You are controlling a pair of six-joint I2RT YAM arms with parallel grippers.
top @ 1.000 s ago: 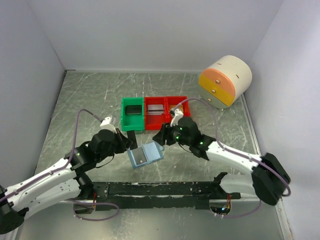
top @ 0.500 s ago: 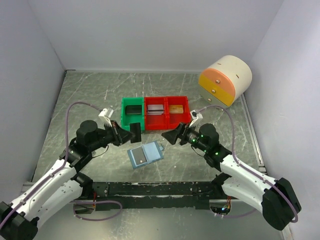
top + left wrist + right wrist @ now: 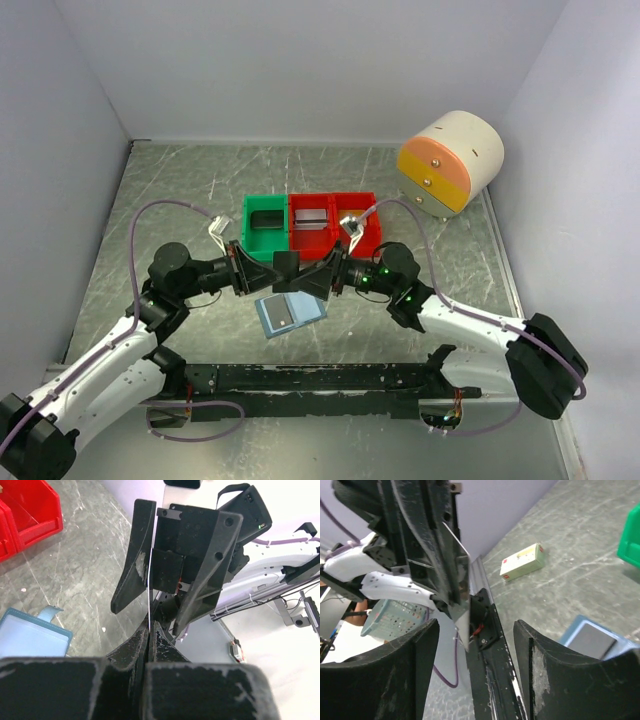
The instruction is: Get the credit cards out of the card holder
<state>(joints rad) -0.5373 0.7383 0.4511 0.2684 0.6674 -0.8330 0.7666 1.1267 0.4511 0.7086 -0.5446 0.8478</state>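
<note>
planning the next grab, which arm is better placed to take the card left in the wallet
Right, probably. The right gripper is open and empty near the open card holder, where a dark grey card lies; the left gripper is shut on a thin card, which the right fingers flank.

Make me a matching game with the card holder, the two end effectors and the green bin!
Things:
1 card holder
2 left end effector
3 right end effector
4 green bin

States:
A open
B lying unfolded on the table
C right beside the red bins
D shut on a credit card

Pairs: 1-B, 2-D, 3-A, 4-C
</note>
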